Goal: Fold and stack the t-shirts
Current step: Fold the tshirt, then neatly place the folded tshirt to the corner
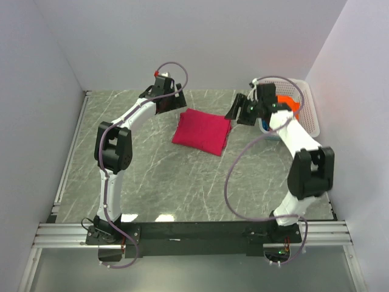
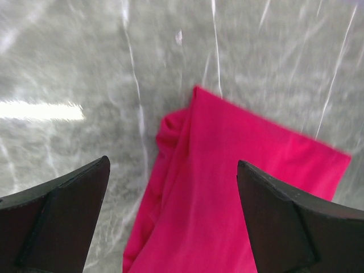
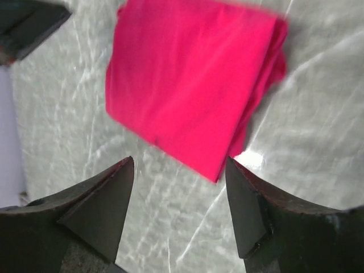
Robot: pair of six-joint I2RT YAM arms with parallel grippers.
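Folded crimson-pink t-shirt (image 1: 202,132) lies on the bench (image 1: 152,173) (grey marble); left pincer (image 2: 173,164) and right pincer (image 3: 180,162) both spread, seemingly clear of it.

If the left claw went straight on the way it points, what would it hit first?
Probably the folded crimson-pink t-shirt on the table, just ahead of the open left gripper; nothing shows between.

In the top view, the right arm (image 1: 285,131) covers most of the orange t-shirt (image 1: 289,103) and part of the white basket (image 1: 311,115) at the right. The bit of blue cloth (image 1: 265,126) under it is too small to identify. The left wrist view is blurred, and the crimson t-shirt (image 2: 227,193) runs off its lower edge. In the upper left corner of the right wrist view, a dark shape (image 3: 28,25) is cut off.
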